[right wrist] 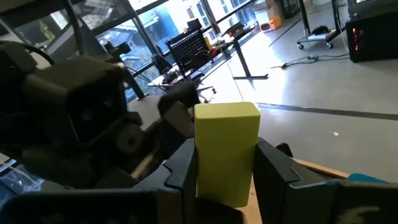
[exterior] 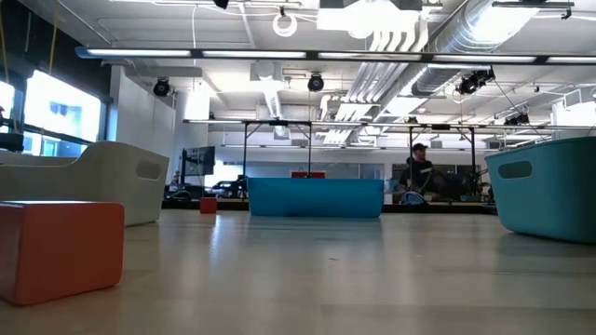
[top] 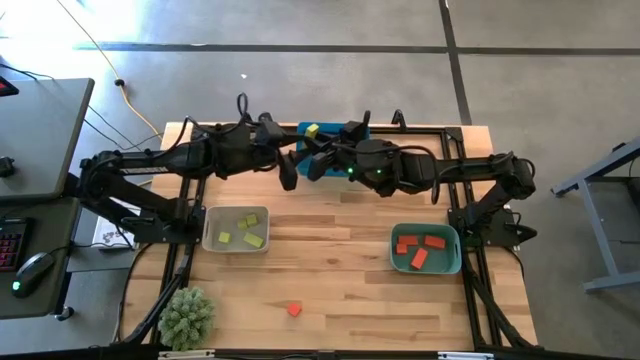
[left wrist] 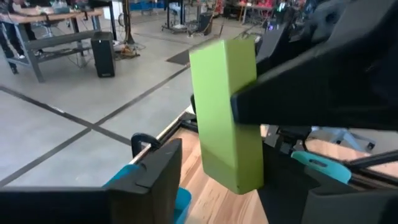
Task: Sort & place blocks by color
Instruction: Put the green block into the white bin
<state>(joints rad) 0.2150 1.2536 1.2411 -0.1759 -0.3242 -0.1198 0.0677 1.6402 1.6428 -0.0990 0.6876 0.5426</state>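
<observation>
Yellow-green oblong block (right wrist: 226, 158), held aloft over blue tray (top: 305, 135) at table's far edge, clamped in right gripper (right wrist: 224, 177); left gripper (left wrist: 214, 168) closing on it too. Likely light, rigid, smooth; best pinched across flat sides.

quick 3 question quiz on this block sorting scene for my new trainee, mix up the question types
1. True or false: the teal tray holds yellow-green blocks.
2. Where is the lone red block? A on the bare table; B inside a tray; C held in the air.
3. Fill in: the right gripper is shut on a ___ block.
Key: 1 false, it holds red blocks; 2 A; 3 the yellow-green block.
</observation>
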